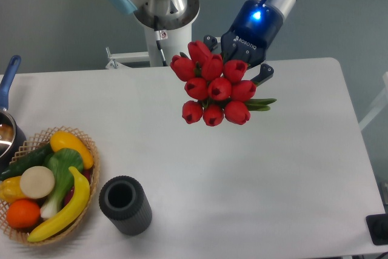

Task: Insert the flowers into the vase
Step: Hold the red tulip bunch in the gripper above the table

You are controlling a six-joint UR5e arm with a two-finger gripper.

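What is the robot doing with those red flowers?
The robot arm's end effector is holding a bunch of red flowers up in the air above the white table. The flowers are meant to go into the dark grey vase, which stands upright and empty near the front edge, beside a basket of pretend fruit and vegetables. The flowers are not over the vase yet, so nothing has gone in.

Gripper (237,65) clamped on the flowers (215,92), held above the table (242,168) near its far edge. The vase (125,205) stands upright at the near edge, just beside the fruit basket (85,144) in the near left corner.
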